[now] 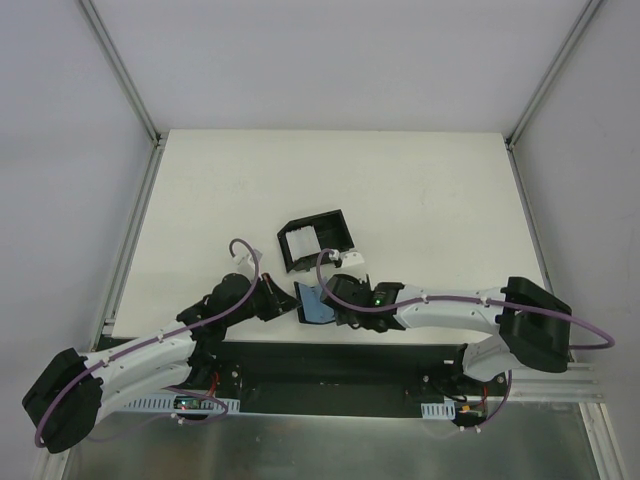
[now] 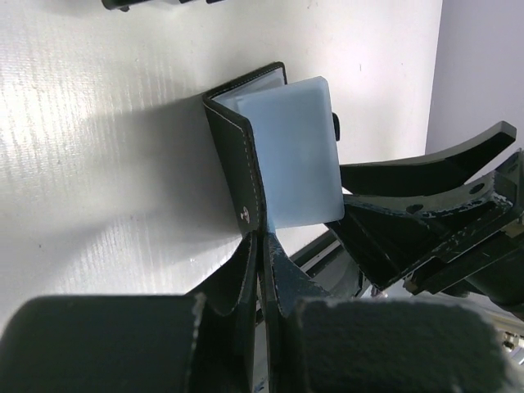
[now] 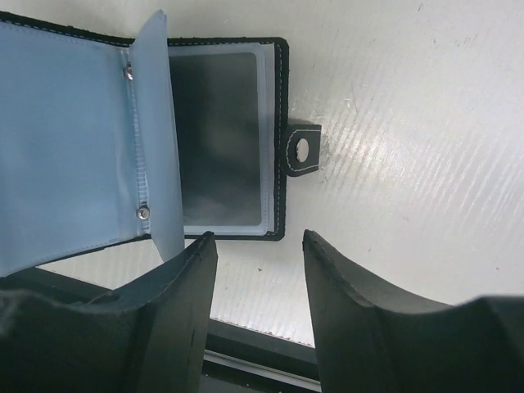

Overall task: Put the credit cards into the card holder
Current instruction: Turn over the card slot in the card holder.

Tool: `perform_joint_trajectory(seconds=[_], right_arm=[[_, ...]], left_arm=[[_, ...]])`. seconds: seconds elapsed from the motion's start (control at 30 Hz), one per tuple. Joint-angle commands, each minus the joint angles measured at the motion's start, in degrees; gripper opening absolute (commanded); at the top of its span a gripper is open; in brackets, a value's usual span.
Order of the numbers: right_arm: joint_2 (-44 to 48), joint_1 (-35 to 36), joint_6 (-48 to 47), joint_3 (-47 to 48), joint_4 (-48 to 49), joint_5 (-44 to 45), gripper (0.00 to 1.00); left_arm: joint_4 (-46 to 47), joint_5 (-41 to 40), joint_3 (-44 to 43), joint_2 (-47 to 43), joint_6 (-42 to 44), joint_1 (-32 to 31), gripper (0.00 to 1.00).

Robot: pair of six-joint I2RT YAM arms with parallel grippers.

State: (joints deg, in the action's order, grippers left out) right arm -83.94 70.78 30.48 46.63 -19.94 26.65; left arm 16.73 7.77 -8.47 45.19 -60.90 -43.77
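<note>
Wallet (image 1: 314, 303) sits open near the worktop's (image 1: 420, 190) front edge, between left hand (image 1: 285, 300) and right hand (image 1: 337, 304), with pale cards (image 1: 300, 243) in the box (image 1: 335, 225) behind. Left wrist view: the left hand is clamped on its upright black cover. Right wrist view: the right hand's fingers are apart, just beside the wallet's edge.

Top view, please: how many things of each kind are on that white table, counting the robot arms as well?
Robot arms: 2, the left arm and the right arm
Black card holder, open: 1
Black open-topped box: 1
Stack of pale cards in the box: 1 stack; the single cards cannot be counted
Total: 5
</note>
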Motion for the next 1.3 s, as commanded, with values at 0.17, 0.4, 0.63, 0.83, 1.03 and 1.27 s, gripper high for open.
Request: perform_joint_trajectory(seconds=[0.17,0.4,0.63,0.83,1.03,1.27], right_arm=[[2.82,-0.38,0.90,0.21,0.25,0.77,0.49],[1.06,-0.38,0.80,3.46,-3.59,1.90,0.49],[1.85,-0.73,3.36,4.79,-9.41,6.13,0.51],[5.71,-0.91,1.60,4.34,-8.19,6.39,0.49],[6.87,-1.26,-4.19,4.17,0.94,-1.84,0.46],[-4.72,-2.66,-6.49,8.21,7.64,-14.16,0.37]], left_arm=[[-2.05,-2.23,2.49,-2.83,-1.59,0.26,0.00],[-2.14,-2.23,2.67,-1.95,-1.32,0.35,0.00],[-2.40,-1.36,2.23,-0.72,0.08,0.26,0.00],[-3.11,-0.74,2.49,0.86,0.08,0.35,0.00],[-3.64,-1.35,2.23,0.95,0.52,0.26,0.00],[-3.64,-1.70,1.97,2.36,0.70,0.26,0.00]])
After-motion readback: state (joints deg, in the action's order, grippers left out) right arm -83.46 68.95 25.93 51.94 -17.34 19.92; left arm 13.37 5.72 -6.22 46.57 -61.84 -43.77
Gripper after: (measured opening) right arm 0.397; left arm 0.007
